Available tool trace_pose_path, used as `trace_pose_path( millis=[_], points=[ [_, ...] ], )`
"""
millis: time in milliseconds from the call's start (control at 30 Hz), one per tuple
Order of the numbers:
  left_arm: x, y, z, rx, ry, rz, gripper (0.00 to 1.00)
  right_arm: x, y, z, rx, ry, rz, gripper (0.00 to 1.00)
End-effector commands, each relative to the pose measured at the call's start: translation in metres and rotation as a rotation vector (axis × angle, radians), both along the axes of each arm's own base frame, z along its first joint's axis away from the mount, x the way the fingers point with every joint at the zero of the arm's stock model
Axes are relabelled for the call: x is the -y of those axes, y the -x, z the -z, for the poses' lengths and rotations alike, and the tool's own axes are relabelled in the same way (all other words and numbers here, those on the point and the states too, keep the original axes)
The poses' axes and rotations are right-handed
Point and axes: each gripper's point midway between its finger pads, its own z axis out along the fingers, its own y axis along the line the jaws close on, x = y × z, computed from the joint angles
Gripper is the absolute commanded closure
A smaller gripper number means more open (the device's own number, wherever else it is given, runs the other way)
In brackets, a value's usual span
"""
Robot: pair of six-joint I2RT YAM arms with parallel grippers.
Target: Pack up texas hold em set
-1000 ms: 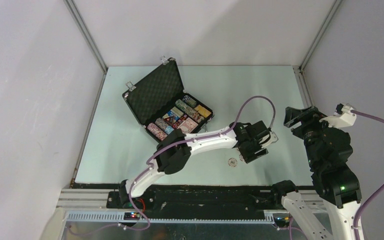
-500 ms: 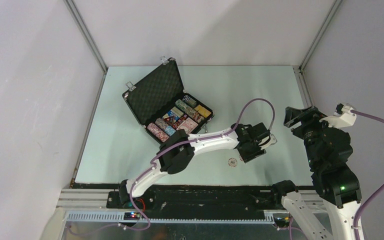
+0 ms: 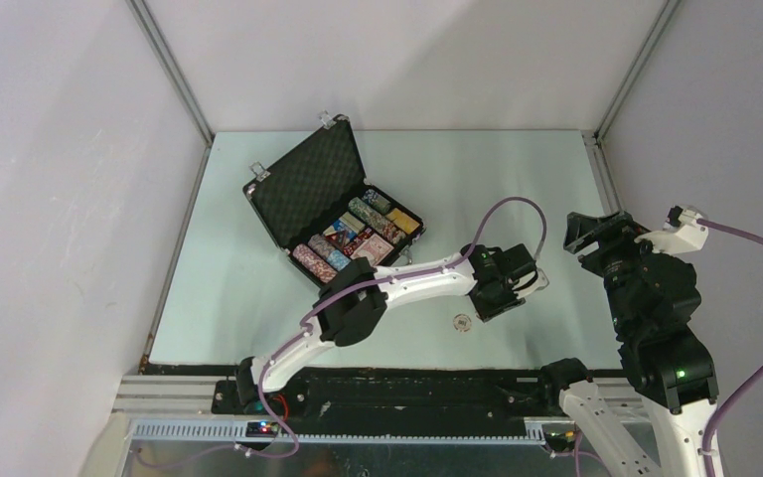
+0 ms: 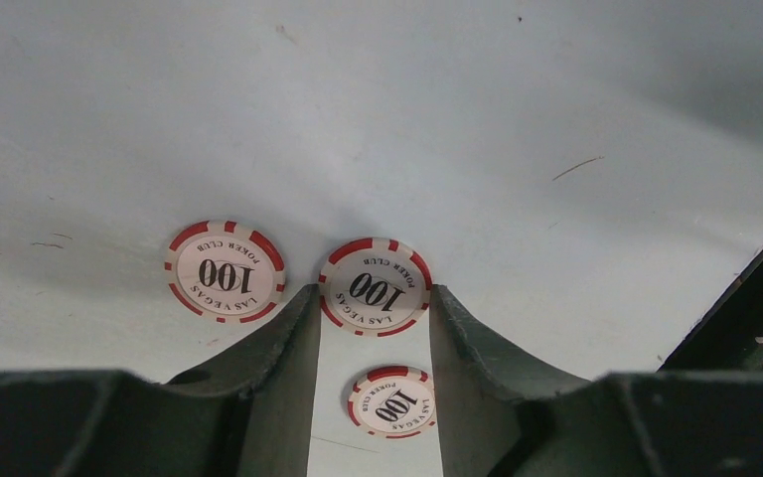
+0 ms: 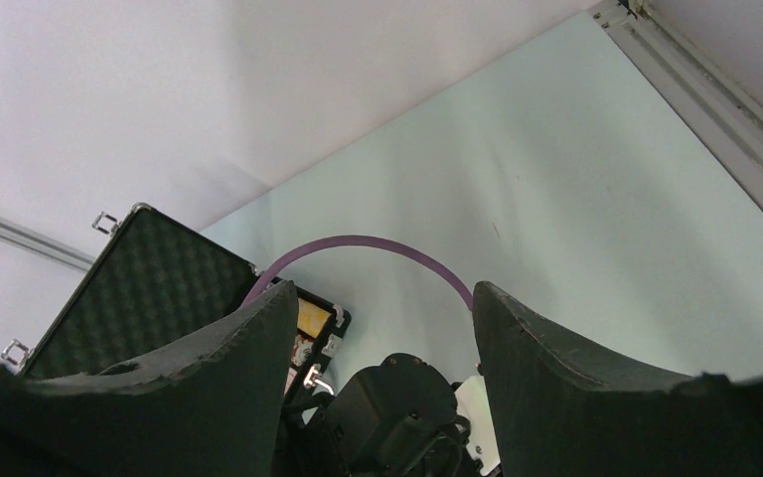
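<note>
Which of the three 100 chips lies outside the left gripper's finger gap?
The leftmost chip in the wrist view, off to one side of the fingers; the other two chips sit in line with the gap.

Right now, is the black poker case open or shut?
Open. The case has its lid standing raised with the foam lining facing up, and rows of chips lie exposed in the base.

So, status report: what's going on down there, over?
Left fingers open, straddling one poker chip on the table; two more chips close by. Right fingers open, empty, raised. Case open, part filled. Nothing blocking.
</note>
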Motion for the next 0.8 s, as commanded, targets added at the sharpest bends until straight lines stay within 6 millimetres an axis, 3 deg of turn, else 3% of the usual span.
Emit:
trace_pose_path(
  millis=[0, 233, 500, 633, 767],
  points=[
    [-0.008, 0.005, 0.014, -0.007, -0.059, 0.019, 0.59, 0.003, 0.002, -0.003, 0.015, -0.009, 0.015, 0.32],
    [0.004, -0.006, -0.016, 0.059, 0.023, 0.004, 0.64, 0.003, 0.004, -0.003, 0.014, -0.012, 0.013, 0.32],
    [0.009, -0.019, -0.074, 0.157, 0.119, -0.005, 0.66, 0.003, 0.005, -0.001, 0.008, -0.015, 0.012, 0.32],
    [0.001, -0.014, -0.083, 0.146, 0.108, -0.007, 0.65, 0.004, 0.006, -0.001, 0.006, -0.014, 0.017, 0.32],
    [-0.008, -0.01, -0.078, 0.126, 0.086, -0.015, 0.62, 0.004, 0.006, 0.0, 0.005, -0.014, 0.016, 0.32]
  ],
)
